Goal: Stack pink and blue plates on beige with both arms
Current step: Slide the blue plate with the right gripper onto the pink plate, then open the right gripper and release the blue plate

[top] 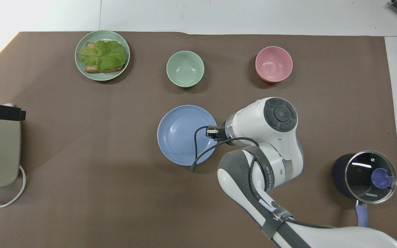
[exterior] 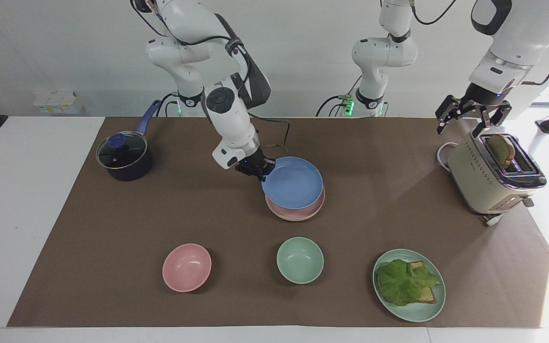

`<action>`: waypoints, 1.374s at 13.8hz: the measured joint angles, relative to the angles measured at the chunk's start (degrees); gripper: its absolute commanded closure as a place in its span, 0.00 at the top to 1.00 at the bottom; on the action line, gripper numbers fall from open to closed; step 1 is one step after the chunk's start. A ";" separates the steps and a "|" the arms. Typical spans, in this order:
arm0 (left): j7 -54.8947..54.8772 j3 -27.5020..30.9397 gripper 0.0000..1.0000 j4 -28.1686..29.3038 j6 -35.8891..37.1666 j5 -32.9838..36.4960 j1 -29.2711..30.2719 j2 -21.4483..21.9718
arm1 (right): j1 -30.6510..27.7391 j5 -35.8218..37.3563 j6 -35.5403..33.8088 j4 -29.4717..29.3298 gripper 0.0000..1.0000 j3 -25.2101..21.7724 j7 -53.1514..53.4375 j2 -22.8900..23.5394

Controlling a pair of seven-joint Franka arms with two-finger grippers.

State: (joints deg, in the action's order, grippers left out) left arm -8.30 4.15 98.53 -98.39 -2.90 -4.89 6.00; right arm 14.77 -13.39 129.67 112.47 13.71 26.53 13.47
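Observation:
My right gripper [exterior: 261, 174] is shut on the rim of the periwinkle blue plate [exterior: 292, 184], at the edge nearest the pot. It holds the plate slightly tilted, just over the pink plate [exterior: 296, 214], whose edge farther from the robots still shows below. From overhead the blue plate [top: 183, 134] covers the pink one almost fully, with the right gripper [top: 212, 131] at its rim. I cannot tell whether the two plates touch. My left gripper [exterior: 463, 126] waits open above the toaster, holding nothing.
A cream toaster [exterior: 493, 177] with bread in a slot stands at the left arm's end. A dark lidded pot [exterior: 124, 157] sits at the right arm's end. Farther from the robots lie a pink bowl [exterior: 187, 267], a green bowl [exterior: 299, 260] and a green plate [exterior: 429, 309] bearing lettuce and toast.

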 measured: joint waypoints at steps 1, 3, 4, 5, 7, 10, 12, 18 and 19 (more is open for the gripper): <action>0.00 0.00 1.00 0.00 0.00 0.00 0.00 0.00 | 0.69 0.00 0.48 0.12 0.00 0.00 0.13 0.69; 0.00 0.00 1.00 0.00 0.00 0.00 0.00 0.00 | 1.25 0.00 2.14 0.78 0.00 0.00 0.15 1.51; 0.00 0.00 1.00 0.00 0.00 0.00 0.00 0.00 | 1.26 0.00 2.28 1.02 0.00 -0.04 0.15 1.58; 0.00 0.00 1.00 0.00 0.00 0.00 0.00 0.00 | 1.26 0.00 2.28 1.11 0.00 -0.12 0.15 1.58; 0.00 0.00 1.00 0.00 0.00 0.00 0.00 0.00 | 1.25 0.25 2.32 1.14 0.00 -0.27 0.15 1.58; 0.00 0.00 1.00 0.00 0.00 0.00 0.00 0.00 | 1.25 1.08 2.39 1.16 0.00 -0.34 0.15 1.58; 0.00 0.00 1.00 0.00 0.00 0.00 0.00 0.00 | 1.25 1.14 2.87 1.20 0.00 -0.34 0.15 1.58; 0.00 0.00 1.00 0.00 0.00 0.00 0.00 0.00 | 1.25 1.30 6.57 1.67 0.07 -0.35 0.15 1.63; 0.00 0.00 1.00 0.00 0.00 0.00 0.00 0.00 | 1.25 1.32 6.57 1.71 0.17 -0.36 0.15 1.64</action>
State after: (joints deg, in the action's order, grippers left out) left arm -8.30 4.15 98.53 -98.39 -2.90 -4.89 6.00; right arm 16.02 -12.08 136.24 114.18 13.35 26.68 15.11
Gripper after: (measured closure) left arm 0.000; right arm 0.956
